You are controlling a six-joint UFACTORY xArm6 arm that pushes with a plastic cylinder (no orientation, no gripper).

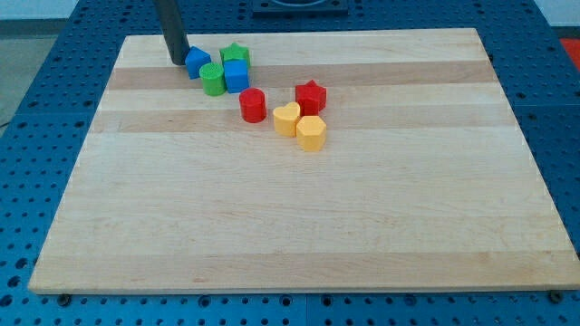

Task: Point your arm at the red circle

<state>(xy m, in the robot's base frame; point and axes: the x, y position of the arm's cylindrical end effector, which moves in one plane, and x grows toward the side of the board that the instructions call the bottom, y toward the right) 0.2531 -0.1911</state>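
The red circle (253, 105), a short red cylinder, stands on the wooden board (299, 226) left of the yellow heart (287, 119). My tip (178, 62) rests near the view's top left, just left of a small blue block (198, 62). The tip is well up and to the left of the red circle, with the green cylinder (213, 79) and blue cube (236, 76) between them.
A green star (236, 55) sits above the blue cube. A red star (311, 96) and a yellow hexagon (311, 133) lie right of the red circle. The board sits on a blue perforated table (36, 109).
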